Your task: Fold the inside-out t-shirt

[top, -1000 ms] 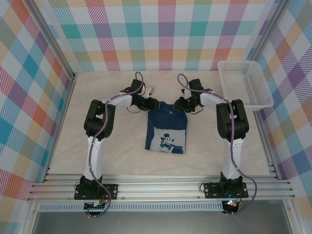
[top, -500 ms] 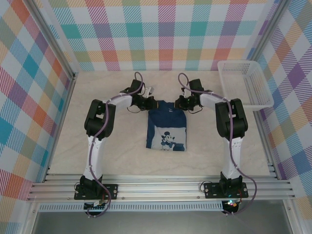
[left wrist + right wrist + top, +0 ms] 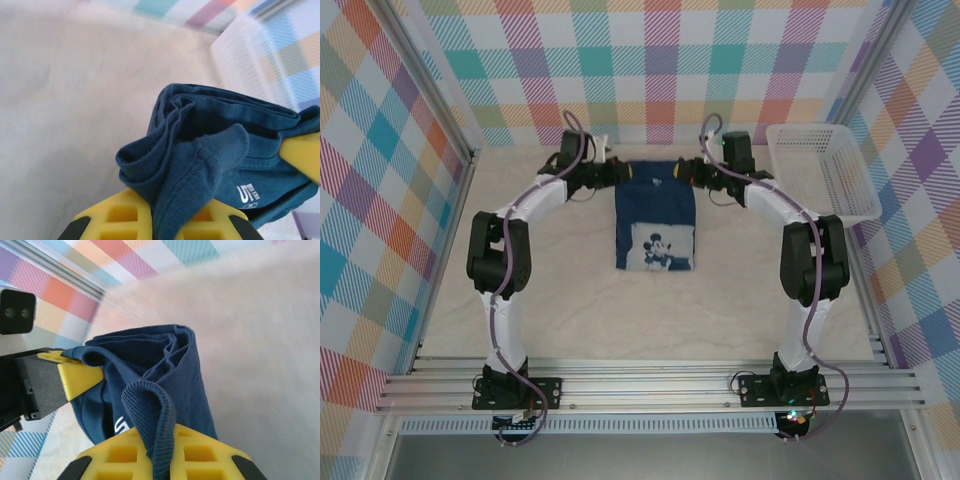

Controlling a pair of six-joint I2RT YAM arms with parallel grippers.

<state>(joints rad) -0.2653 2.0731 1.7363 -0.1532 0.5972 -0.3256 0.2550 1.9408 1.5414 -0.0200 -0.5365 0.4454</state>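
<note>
Cloth: t-shirt [image 3: 655, 225], dark navy, held up by its top edge as a narrow oblong, left of the basket [image 3: 820, 170] and well apart from it. Its top edge sits about level with the basket's middle. The printed end trails flat on the counter.

Jaws: left gripper [image 3: 616, 172] is clenched on the top corner away from the basket. Right gripper [image 3: 690, 170] is clenched on the top corner toward the basket. Both wrist views show cloth bunched and draped over the yellow pads, several layers thick, with a ribbed hem curling over the right pad.

Handling, judged:
- Light and fully limp. It holds no shape of its own and sags between the two grips.
- Knit jersey gives fair friction on the pads, so slipping is unlikely while several layers are pinched. A single layer could pull free.
- Not fragile, though uneven tension would skew the edge and wrinkle the fold.
- It drags readily on the smooth counter, so the trailing end follows the lift.

Grip point, judged: the two top corners are sound. Pinching at the seams or hem, where the cloth is thickest, keeps the edge taut and straight between the arms.
</note>
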